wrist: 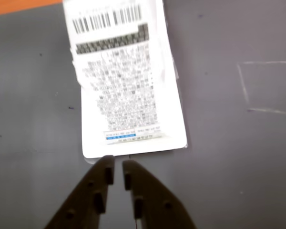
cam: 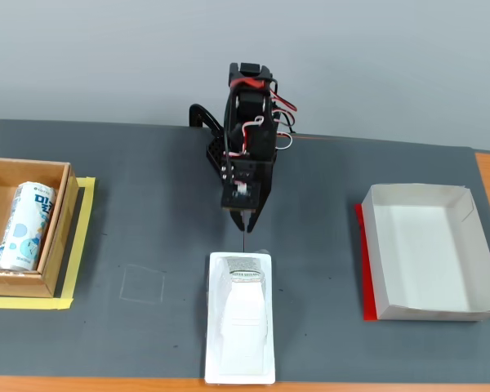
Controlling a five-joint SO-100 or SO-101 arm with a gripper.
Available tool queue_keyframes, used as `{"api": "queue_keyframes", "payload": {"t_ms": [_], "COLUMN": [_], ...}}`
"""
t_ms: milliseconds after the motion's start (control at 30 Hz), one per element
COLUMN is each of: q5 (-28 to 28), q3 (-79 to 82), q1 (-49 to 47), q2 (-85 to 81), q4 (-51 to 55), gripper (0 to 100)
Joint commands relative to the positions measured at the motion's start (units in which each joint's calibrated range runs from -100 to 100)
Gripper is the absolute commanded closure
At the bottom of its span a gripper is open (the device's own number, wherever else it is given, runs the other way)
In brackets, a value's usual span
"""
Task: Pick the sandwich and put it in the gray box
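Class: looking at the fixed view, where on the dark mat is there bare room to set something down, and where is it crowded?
Bare: the stretch between the sandwich and the gray box, and between the sandwich and the brown box holding the can. Crowded: the centre, where the tool hangs near the sandwich's far end.

This looks like a lab test bench. A dark grey mat (cam: 147,180) covers the surface, with yellow tape (cam: 75,245) markings and a plain grey wall (cam: 106,57) behind.
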Motion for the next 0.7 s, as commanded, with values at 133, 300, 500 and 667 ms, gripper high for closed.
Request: {"api": "queue_keyframes", "payload": {"t_ms": [133,300,500,667], "q5": [-0.15,0.16,-0.05,-0.1], "q3": [-8.9,-17.13,-21.56,-32.06], "q1": [-0.14,0.23,3.66,5.53], "q2": [15.17,20.25,25.93,35.26], "q4": [0.06,0.14,0.58,9.0], "gripper": [98,98,98,97]}}
